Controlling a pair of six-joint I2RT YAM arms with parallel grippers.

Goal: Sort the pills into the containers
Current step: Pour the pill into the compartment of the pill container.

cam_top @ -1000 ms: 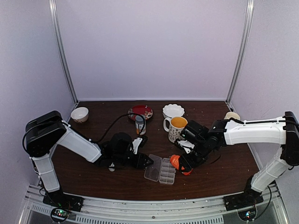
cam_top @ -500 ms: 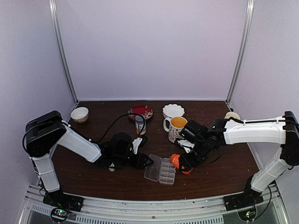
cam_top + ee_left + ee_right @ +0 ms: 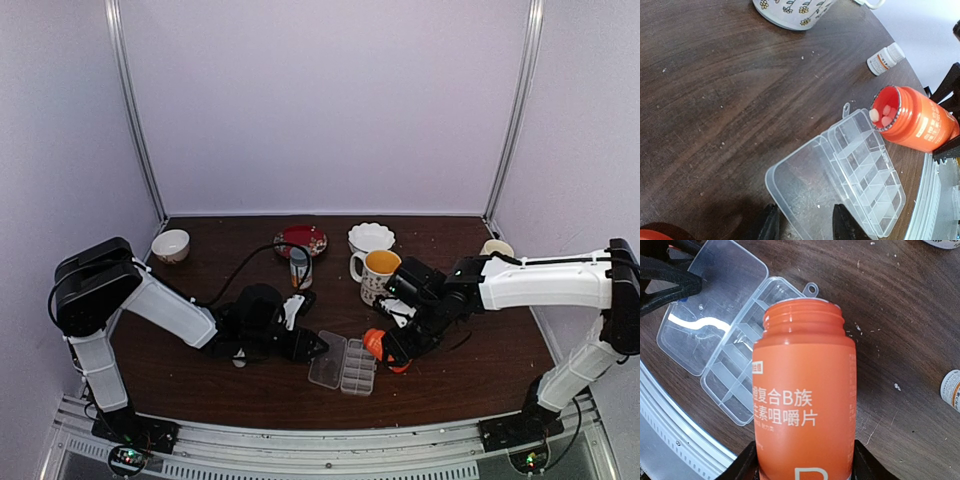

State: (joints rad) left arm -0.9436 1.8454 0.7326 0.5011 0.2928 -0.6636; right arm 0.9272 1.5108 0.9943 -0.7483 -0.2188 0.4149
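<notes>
My right gripper clamps the uncapped orange plastic bottle, tipped at the end of the clear plastic pill box, with whitish pills sitting at its mouth. All the cells look empty, so I judge the sorting is barely begun. My left gripper sits jaws apart at the open lid.
</notes>
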